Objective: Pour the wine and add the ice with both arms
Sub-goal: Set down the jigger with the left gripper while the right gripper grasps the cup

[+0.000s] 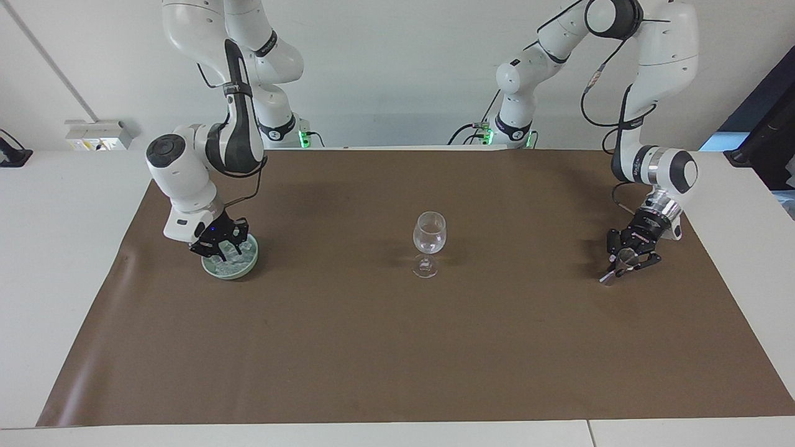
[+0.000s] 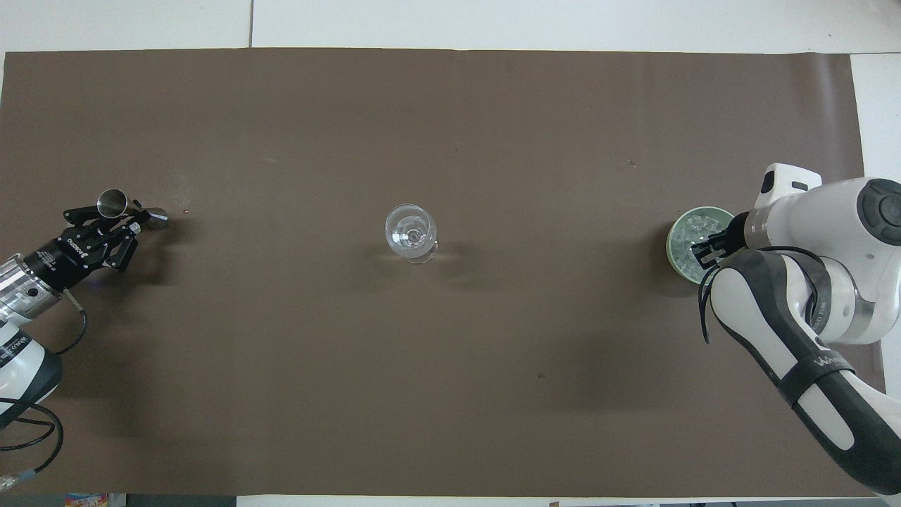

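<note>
A clear wine glass (image 1: 429, 241) stands upright at the middle of the brown mat; it also shows in the overhead view (image 2: 410, 232). A pale green bowl (image 1: 230, 274) with several ice cubes (image 1: 241, 251) sits toward the right arm's end of the table. My right gripper (image 1: 217, 248) reaches down into the bowl (image 2: 672, 243) among the ice (image 2: 693, 227), at the bowl's side nearer to the robots (image 2: 704, 255). My left gripper (image 1: 626, 259) is shut on a small metal jigger (image 1: 623, 256) and holds it upright, its lower end at the mat (image 2: 112, 203).
The brown mat (image 1: 397, 347) covers most of the white table. A white box (image 1: 99, 133) is fixed to the wall behind the table, past the right arm's end.
</note>
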Robot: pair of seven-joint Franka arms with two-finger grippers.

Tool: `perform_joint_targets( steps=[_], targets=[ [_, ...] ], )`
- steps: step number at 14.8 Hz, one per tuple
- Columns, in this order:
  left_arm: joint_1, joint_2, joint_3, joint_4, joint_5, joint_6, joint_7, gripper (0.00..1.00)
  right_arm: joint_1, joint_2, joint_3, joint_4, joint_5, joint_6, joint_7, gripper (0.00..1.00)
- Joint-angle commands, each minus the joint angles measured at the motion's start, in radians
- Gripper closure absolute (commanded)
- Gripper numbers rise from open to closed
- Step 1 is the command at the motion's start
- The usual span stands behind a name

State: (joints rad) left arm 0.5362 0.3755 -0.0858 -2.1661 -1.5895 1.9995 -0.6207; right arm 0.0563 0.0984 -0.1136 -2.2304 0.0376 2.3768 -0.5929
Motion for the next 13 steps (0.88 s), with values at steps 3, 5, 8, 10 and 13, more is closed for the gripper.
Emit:
perform_joint_targets(
  steps=[3,5,8,10,13],
  targets=[
    [0.022,-0.02,-0.006,-0.026,-0.024,-0.018,0.018,0.0,-0.006,-0.003,0.008,-0.003,0.022,-0.019,-0.018,1.0],
    [0.045,-0.021,-0.002,-0.027,-0.017,-0.028,0.013,0.0,-0.003,-0.006,0.008,0.012,0.036,-0.048,-0.016,1.0],
    [0.094,-0.047,0.001,-0.047,0.052,-0.044,0.013,0.0,0.0,-0.022,0.009,0.075,0.071,-0.123,0.004,1.0],
    [0.113,-0.069,0.003,-0.044,0.104,-0.054,0.012,0.0,0.002,-0.045,0.038,0.11,0.071,-0.171,0.053,1.0],
    [0.134,-0.099,0.006,0.015,0.296,-0.064,0.015,0.0,0.002,-0.048,0.081,0.21,0.071,-0.292,0.134,1.0]
  ],
)
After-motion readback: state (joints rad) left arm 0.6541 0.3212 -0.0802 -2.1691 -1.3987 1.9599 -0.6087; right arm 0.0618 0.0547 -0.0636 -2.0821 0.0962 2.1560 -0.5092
